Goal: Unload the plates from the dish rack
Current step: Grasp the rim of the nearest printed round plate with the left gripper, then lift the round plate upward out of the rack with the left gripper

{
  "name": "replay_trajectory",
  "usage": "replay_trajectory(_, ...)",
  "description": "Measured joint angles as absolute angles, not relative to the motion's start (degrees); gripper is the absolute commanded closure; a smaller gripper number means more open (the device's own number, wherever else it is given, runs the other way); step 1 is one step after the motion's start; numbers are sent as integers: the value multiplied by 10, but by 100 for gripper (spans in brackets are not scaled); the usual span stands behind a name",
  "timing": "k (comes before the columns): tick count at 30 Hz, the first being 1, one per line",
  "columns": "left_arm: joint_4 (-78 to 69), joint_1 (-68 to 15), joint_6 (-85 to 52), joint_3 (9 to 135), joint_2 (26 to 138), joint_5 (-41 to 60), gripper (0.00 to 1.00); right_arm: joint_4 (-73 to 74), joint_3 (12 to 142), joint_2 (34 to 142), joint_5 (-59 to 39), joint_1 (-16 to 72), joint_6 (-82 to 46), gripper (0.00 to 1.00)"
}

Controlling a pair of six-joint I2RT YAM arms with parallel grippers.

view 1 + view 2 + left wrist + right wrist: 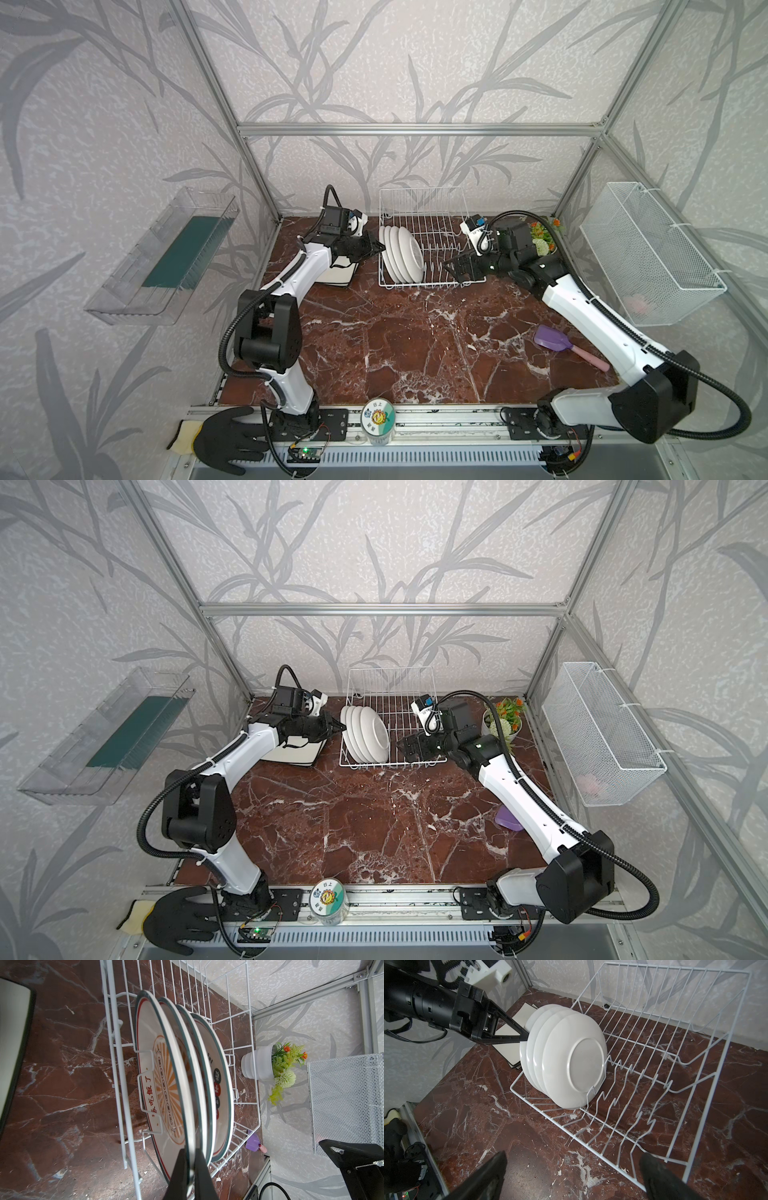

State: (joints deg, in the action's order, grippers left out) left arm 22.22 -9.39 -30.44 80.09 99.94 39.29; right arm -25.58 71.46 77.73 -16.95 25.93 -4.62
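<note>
Scanning from the front edge: a purple scoop [548, 337] lies loose on the marble table [415, 353], well clear of the work.

Next back, the right gripper [453, 272] hovers at the near right corner of the dish rack [436, 241], claw spread wide, nothing between. Likely parked there to steady the wire frame when a plate lifts.

Four round plates [405, 253] stand on edge at the rack's left end, leaning between tines, printed faces toward the left arm. There the left gripper [191, 1159] is pinched tight on the rim of the end plate [164, 1088], the orange-rayed one. A rim hold suits an upright plate: only the edge is free.

Beside the rack's left side, square plates [338, 276] lie stacked flat under that arm, probably the drop spot.

Farthest back, a potted plant [544, 239] sits in the right corner.
</note>
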Motion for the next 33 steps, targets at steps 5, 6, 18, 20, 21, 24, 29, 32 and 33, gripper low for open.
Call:
replay_trajectory(5,218,-94,-305,801,999,400,100,-256,715,777,-170,259,-46,1)
replay_trajectory(6,218,-94,-305,801,999,401,100,-256,714,777,-170,259,-46,1)
replay_trajectory(18,225,-94,-300,805,997,407,100,-256,712,777,-170,259,-46,1)
replay_trajectory(20,225,-94,-300,805,995,406,100,-256,712,777,-170,259,-46,1)
replay_trajectory(21,226,-94,-301,805,993,406,100,-256,712,776,-170,259,-46,1)
replay_trajectory(24,225,-93,-305,805,987,407,100,-256,712,775,-170,259,-47,1)
replay_trajectory(29,209,-89,-326,803,973,421,100,-256,712,774,-170,259,-47,1)
replay_trajectory(32,198,-85,-340,799,964,428,100,-256,712,773,-170,259,-47,1)
replay_trajectory(33,195,-84,-344,797,961,430,100,-256,712,772,-170,259,-47,1)
